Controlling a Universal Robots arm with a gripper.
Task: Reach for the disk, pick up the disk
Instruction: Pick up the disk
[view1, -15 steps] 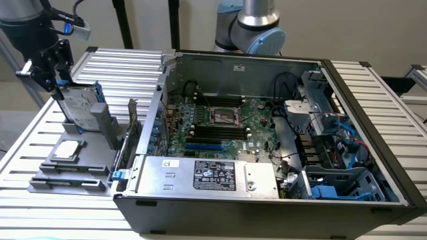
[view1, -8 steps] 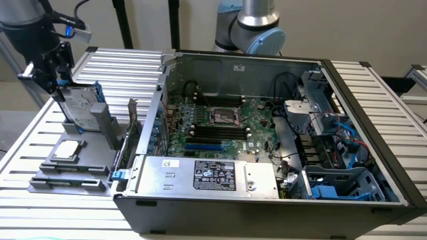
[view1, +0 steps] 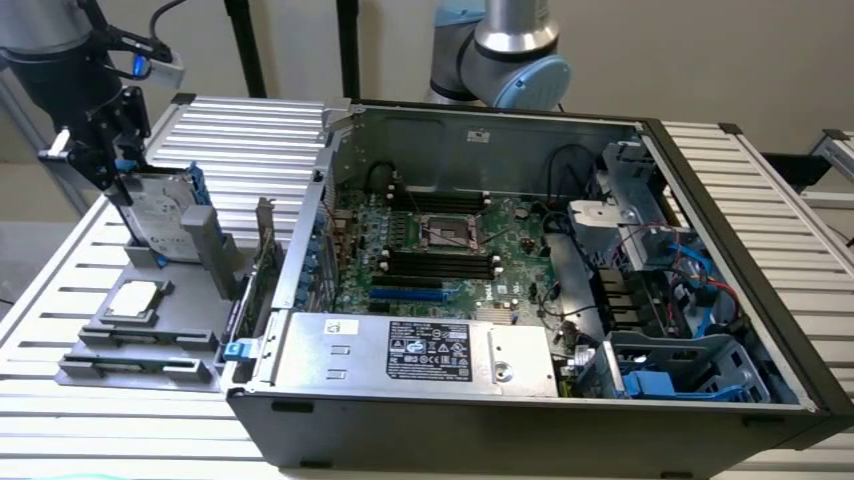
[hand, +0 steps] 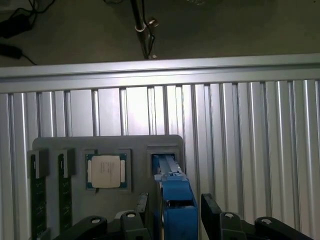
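Observation:
The disk (view1: 160, 215) stands on edge in a slot of the grey holder (view1: 200, 300) at the exterior view's left, its silver face and blue rails showing. My gripper (view1: 118, 165) hangs right over its top end. In the wrist view the disk's blue rail (hand: 176, 200) runs up between my two black fingers (hand: 211, 210). One finger stands on each side, with a narrow gap showing between the rail and the finger. The gripper (hand: 175, 212) is open and straddles the disk.
A square silver CPU chip (hand: 105, 171) lies in the holder (hand: 80, 145) beside the disk's slot, with memory sticks (hand: 37, 200) further along. An open computer case (view1: 534, 260) stands on the slatted metal table (view1: 747, 180) at the exterior view's right. A second arm (view1: 501, 50) stands behind it.

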